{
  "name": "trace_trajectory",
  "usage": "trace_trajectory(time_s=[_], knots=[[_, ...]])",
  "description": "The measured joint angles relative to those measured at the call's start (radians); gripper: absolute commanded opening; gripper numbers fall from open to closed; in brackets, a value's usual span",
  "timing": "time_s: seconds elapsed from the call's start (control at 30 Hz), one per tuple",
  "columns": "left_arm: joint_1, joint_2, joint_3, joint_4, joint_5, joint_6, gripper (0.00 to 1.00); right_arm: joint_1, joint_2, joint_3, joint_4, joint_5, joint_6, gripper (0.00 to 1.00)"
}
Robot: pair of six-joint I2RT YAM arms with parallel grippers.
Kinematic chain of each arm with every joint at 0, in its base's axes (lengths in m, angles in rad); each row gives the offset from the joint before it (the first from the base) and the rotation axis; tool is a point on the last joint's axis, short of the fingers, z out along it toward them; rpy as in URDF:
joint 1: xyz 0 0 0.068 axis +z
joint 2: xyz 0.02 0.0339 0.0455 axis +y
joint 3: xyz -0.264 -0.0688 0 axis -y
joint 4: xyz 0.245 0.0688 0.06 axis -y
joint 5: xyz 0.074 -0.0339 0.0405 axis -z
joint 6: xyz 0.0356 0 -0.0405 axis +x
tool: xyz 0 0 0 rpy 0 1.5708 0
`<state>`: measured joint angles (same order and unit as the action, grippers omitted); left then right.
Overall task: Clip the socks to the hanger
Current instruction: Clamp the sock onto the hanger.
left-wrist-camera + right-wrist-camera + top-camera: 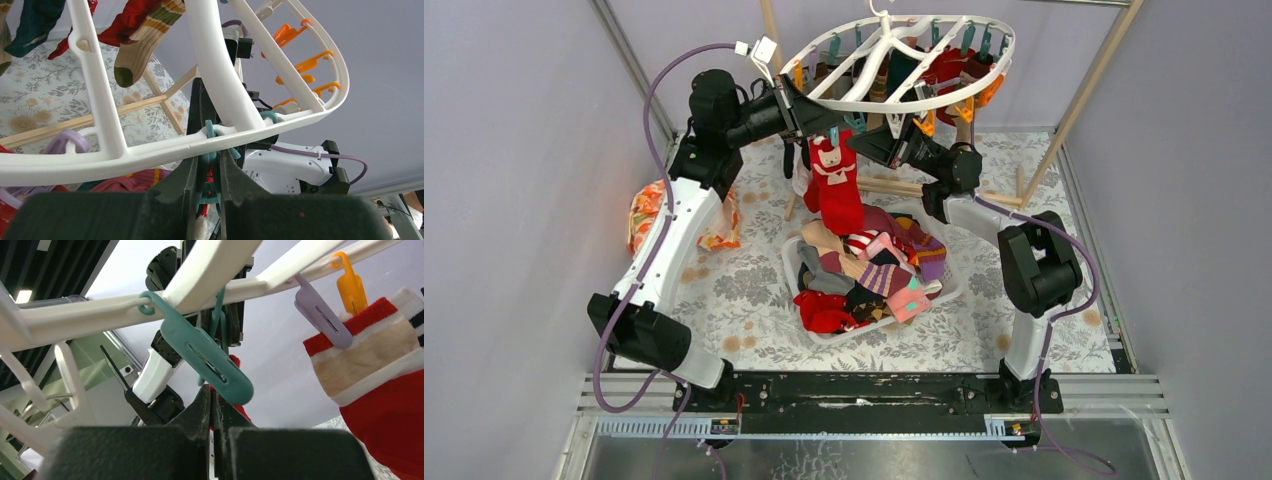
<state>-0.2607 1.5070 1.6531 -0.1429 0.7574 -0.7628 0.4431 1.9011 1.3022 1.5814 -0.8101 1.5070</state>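
The white oval hanger (904,100) hangs at the back with several socks clipped on its far side. A red sock with a white bear face (834,180) hangs below its near rim. My left gripper (822,128) is shut on a teal clip (212,175) under the hanger rim (150,157), with red and white sock fabric (202,227) showing inside the clip. My right gripper (869,138) is shut on the red sock's edge (240,411), its jaws pressed together (214,400) just below another teal clip (210,360). More socks (869,270) lie piled below.
A white basket (946,292) holds the sock pile on the floral tablecloth. An orange floral cloth (649,215) lies at the left. Wooden poles (1084,90) stand behind and right of the hanger. A red and tan sock (380,365) hangs on a lilac clip (322,317).
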Motion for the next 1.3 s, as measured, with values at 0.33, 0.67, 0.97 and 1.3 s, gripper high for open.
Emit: trace_trajectory(time_s=[0.33,0.67,0.97,1.3], knots=[[0.001,0.000,-0.002,0.001,0.004,-0.006,0.00,0.021,0.005,0.012,0.002,0.052,-0.046,0.00],[0.002,-0.002,-0.002,-0.001,-0.006,0.012,0.11,0.035,0.005,0.003,0.002,0.122,-0.121,0.00],[0.002,-0.017,-0.002,-0.017,-0.043,0.049,0.48,0.047,0.005,0.002,0.002,0.148,-0.142,0.00],[0.002,-0.051,-0.002,-0.087,-0.056,0.109,0.75,0.050,0.005,0.002,0.002,0.185,-0.142,0.12]])
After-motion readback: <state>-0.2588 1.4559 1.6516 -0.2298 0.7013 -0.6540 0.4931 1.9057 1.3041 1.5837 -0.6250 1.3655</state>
